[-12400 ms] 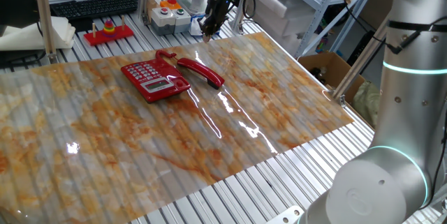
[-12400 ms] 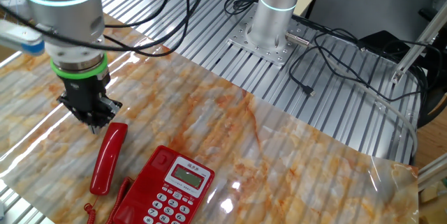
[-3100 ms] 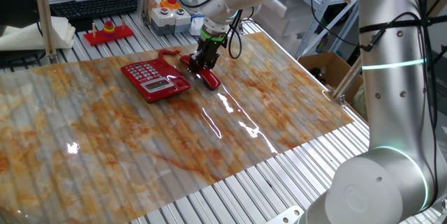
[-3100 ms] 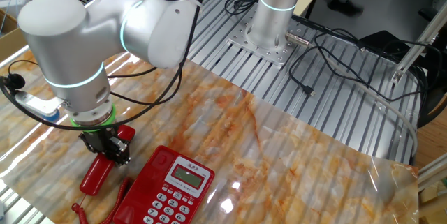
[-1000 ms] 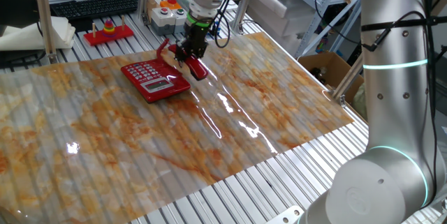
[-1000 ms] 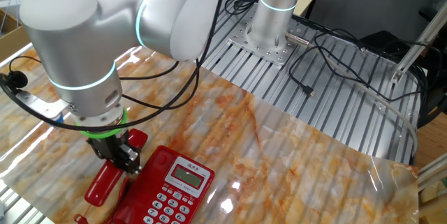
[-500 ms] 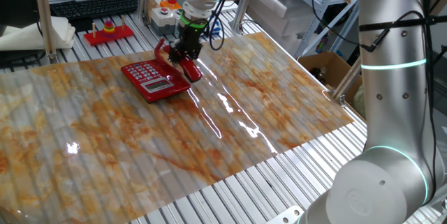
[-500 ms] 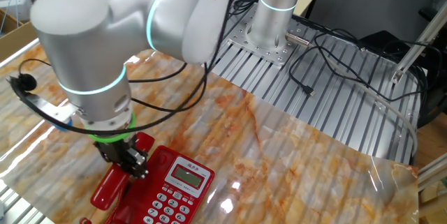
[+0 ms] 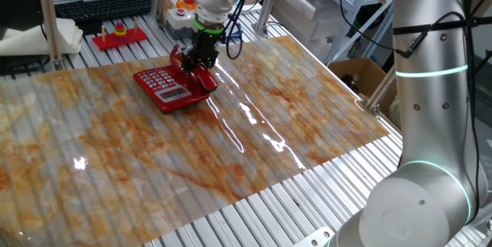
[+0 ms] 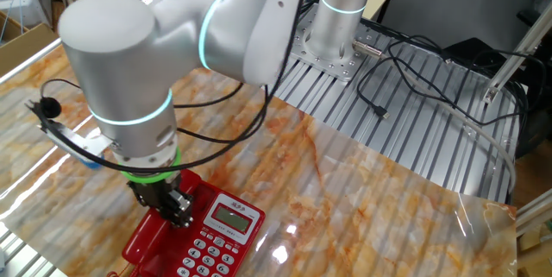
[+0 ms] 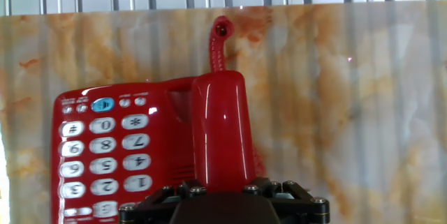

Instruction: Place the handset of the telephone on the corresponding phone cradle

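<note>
My gripper (image 9: 195,61) is shut on the glossy red handset (image 11: 222,130) and holds it over the right long edge of the red telephone (image 9: 163,85). In the hand view the handset runs lengthwise above the phone cradle (image 11: 181,109), beside the pale keypad panel (image 11: 105,155); I cannot tell if it touches the cradle. The red coiled cord (image 11: 217,42) leads away from the handset's far end. In the other fixed view the gripper (image 10: 169,205) and handset (image 10: 145,234) sit at the left edge of the telephone (image 10: 216,236).
A red toy tray with coloured rings (image 9: 119,35) and a button box (image 9: 183,14) stand on the slatted table behind the marbled mat (image 9: 231,131). A keyboard (image 9: 100,5) lies at the far left. Black cables (image 10: 414,78) cross the slats near the arm's base.
My gripper has carried the handset left from the mat beside the phone to over the phone's cradle edge, and is now much lower itself.
</note>
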{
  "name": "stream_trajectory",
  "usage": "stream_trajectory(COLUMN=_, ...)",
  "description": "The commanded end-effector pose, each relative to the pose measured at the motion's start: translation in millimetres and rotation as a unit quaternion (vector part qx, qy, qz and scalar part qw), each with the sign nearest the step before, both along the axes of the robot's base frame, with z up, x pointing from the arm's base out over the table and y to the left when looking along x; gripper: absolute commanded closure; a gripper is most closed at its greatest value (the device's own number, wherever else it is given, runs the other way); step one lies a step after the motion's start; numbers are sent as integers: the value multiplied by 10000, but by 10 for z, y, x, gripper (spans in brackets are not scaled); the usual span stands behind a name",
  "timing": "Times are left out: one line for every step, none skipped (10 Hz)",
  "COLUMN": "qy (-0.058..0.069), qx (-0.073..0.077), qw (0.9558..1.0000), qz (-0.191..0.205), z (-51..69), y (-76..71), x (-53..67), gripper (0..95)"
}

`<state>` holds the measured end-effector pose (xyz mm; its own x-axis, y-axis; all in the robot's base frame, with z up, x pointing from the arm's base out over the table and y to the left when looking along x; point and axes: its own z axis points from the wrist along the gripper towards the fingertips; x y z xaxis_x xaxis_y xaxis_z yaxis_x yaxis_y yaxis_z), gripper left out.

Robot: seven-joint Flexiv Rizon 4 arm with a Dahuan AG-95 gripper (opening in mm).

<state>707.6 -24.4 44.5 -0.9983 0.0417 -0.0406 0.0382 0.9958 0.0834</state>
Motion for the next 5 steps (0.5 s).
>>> stream_trajectory(qy=-2, qx=-2, qw=10000, qz=-50, z=-11, y=58, x=-15, gripper=950)
stream_trajectory(qy=1, qx=2, qw=10000, qz=-68, z=-18, y=83, x=-20, gripper=950)
stream_trajectory(qy=1, qx=3, qw=10000, qz=-65, z=-28, y=94, x=-18, gripper=950)
stream_trajectory(qy=1, qx=14, qw=10000, qz=-58, z=-33, y=99, x=-16, gripper=950)
stream_trajectory(qy=3, qx=21, qw=10000, qz=-54, z=-33, y=113, x=-16, gripper=950)
